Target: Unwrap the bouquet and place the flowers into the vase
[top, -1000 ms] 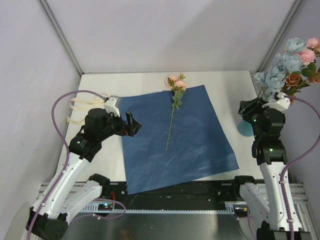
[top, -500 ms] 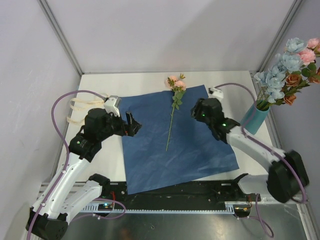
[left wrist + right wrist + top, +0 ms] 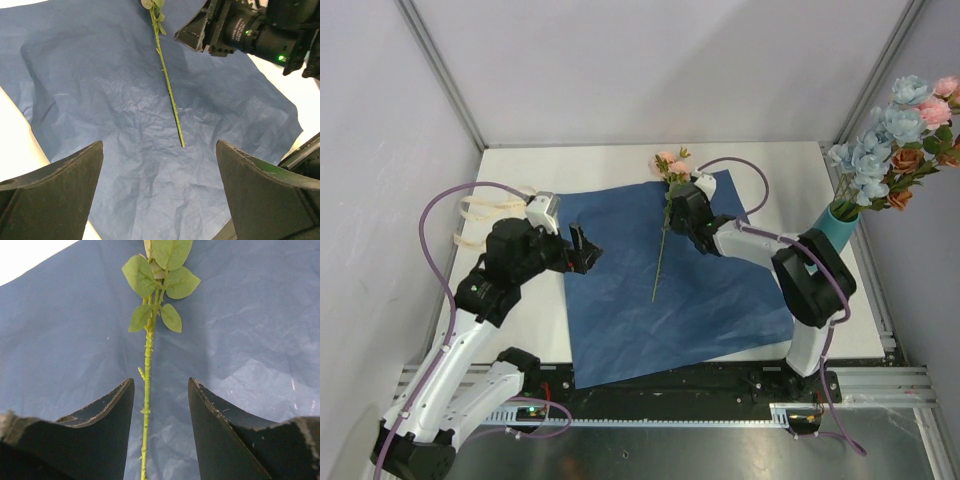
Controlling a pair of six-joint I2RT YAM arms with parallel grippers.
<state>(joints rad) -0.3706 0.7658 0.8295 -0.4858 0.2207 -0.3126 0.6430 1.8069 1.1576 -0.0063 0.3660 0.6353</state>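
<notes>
White table (image 3: 620, 160), blue paper (image 3: 620, 320) — cream ribbon (image 3: 480, 215) left, vase (image 3: 837, 230) right

Bright even light, soft shadows (sharp focus)

This was a robotics lab test cell, not a home or shop. A white table (image 3: 770, 165) sat boxed in by plain pale panel walls (image 3: 650, 70) framed with bare aluminium posts (image 3: 440, 70). Two robot arms, left (image 3: 460, 345) and right (image 3: 810, 285), were bolted to a slotted metal rail (image 3: 650, 418) at its near edge. Purple cables (image 3: 428, 215) looped loose, and green status lights (image 3: 280, 58) glowed on the joints.
</notes>
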